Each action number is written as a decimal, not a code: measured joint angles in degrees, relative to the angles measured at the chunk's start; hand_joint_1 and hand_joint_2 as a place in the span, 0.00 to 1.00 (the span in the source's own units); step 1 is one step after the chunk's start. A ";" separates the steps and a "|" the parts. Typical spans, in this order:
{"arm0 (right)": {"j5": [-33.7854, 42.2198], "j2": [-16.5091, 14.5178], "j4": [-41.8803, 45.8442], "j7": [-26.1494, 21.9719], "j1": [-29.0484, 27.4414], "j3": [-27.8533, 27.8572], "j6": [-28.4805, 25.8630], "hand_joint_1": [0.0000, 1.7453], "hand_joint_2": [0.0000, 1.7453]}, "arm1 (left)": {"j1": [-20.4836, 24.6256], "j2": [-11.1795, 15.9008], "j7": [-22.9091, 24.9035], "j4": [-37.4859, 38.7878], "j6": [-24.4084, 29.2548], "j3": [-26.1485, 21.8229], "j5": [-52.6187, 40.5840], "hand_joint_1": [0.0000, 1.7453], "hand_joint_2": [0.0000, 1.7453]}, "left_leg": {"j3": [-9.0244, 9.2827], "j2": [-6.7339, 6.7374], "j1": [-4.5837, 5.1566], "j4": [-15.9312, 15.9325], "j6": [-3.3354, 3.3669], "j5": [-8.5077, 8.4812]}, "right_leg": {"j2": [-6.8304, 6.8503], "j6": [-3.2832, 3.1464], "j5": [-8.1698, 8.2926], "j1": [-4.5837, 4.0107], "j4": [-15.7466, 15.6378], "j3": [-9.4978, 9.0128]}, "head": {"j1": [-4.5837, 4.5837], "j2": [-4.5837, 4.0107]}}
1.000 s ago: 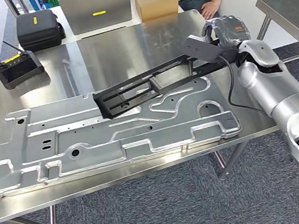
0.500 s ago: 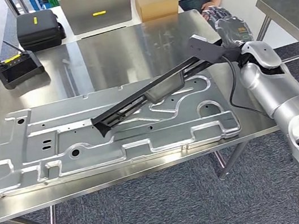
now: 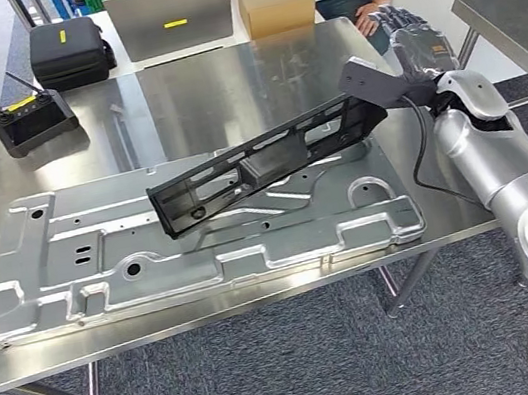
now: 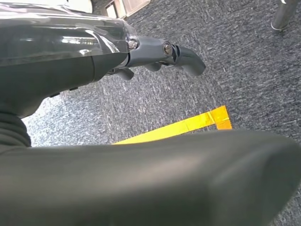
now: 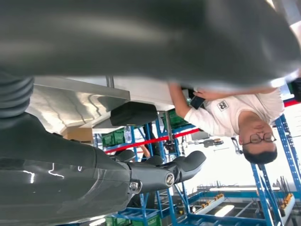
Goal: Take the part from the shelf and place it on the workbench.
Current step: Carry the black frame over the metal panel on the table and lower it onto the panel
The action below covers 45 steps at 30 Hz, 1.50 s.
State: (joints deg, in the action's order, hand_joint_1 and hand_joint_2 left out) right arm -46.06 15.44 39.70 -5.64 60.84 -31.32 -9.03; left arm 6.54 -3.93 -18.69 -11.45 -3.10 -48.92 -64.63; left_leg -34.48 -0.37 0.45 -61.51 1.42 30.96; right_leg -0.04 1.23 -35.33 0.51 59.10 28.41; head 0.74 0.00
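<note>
Black frame part (image 3: 263,165) lies tilted on edge across big silver plate (image 3: 103,260), centre of steel surface (image 3: 227,82). Right robot hand (image 3: 414,40) at 3 o'clock from part, fingers spread, gripping nothing, just beyond part's end. Left robot hand (image 4: 167,52) hangs over carpet (image 4: 248,70), fingers loosely extended, holding nothing. Remote controller (image 3: 30,117) at 10 o'clock, cardboard box (image 3: 274,0) at 12.

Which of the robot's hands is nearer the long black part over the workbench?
The right. The right hand is at the far right end of the black part, fingers apart. The left hand hangs over the carpeted floor, away from the part.
</note>
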 joint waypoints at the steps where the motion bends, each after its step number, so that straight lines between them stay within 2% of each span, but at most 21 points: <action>1: -0.02 0.09 0.07 -0.08 -0.22 0.03 0.00 0.00 0.00 | 0.04 0.00 0.01 0.00 0.00 0.00 0.00 0.00 0.00 | 0.00 0.00 0.00 0.00 0.00 0.00 | 0.00 0.00 0.00 0.00 0.00 0.00 | 0.00 0.00; 19: 1.74 1.83 0.43 -1.44 -1.65 2.25 -1.34 0.00 0.00 | 0.69 0.00 0.40 0.00 -0.56 0.79 -0.39 0.00 0.00 | 0.02 0.00 0.01 0.00 0.00 0.00 | 0.00 0.00 0.00 0.00 0.00 0.00 | 0.00 0.00; 26: 5.82 4.44 6.24 -1.92 -2.20 4.96 -0.32 0.00 0.00 | 0.73 0.00 0.20 0.00 -0.58 0.92 0.00 0.00 0.00 | 0.01 -0.01 0.02 -0.01 0.00 0.00 | 0.01 0.00 0.00 0.02 -0.01 0.00 | 0.00 0.00; 33: 16.75 11.08 21.27 -2.70 -7.81 11.12 1.78 0.00 0.00 | 0.39 -0.13 -0.83 0.00 -0.33 0.90 1.26 0.00 0.00 | 0.00 -0.06 0.07 -0.01 0.02 0.02 | 0.12 0.01 0.00 0.07 -0.03 -0.01 | 0.00 0.00; 39: 28.60 15.20 38.52 -5.26 -18.57 20.55 1.94 0.00 0.00 | -0.24 -0.24 -1.72 0.00 -0.07 0.60 2.98 0.00 0.00 | 0.02 -0.09 0.06 -0.01 0.02 0.03 | 0.13 0.00 -0.01 0.07 -0.04 -0.02 | 0.00 0.00; 45: 37.01 17.17 58.45 -7.45 -31.20 31.54 2.31 0.00 0.00 | -1.27 -0.30 -3.29 0.00 -0.56 -0.43 4.70 0.00 0.00 | 0.01 -0.13 0.05 0.01 0.02 0.04 | 0.20 0.00 -0.04 0.06 -0.05 -0.01 | 0.00 0.00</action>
State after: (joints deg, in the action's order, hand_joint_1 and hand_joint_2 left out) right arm -9.05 32.61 98.16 -13.10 29.64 0.22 -6.71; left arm 5.28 -4.23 -21.98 -11.45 -3.66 -49.34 -59.93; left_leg -34.47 -0.50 0.51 -61.50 1.43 31.00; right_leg 0.16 1.22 -35.37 0.57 59.05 28.40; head 0.74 0.00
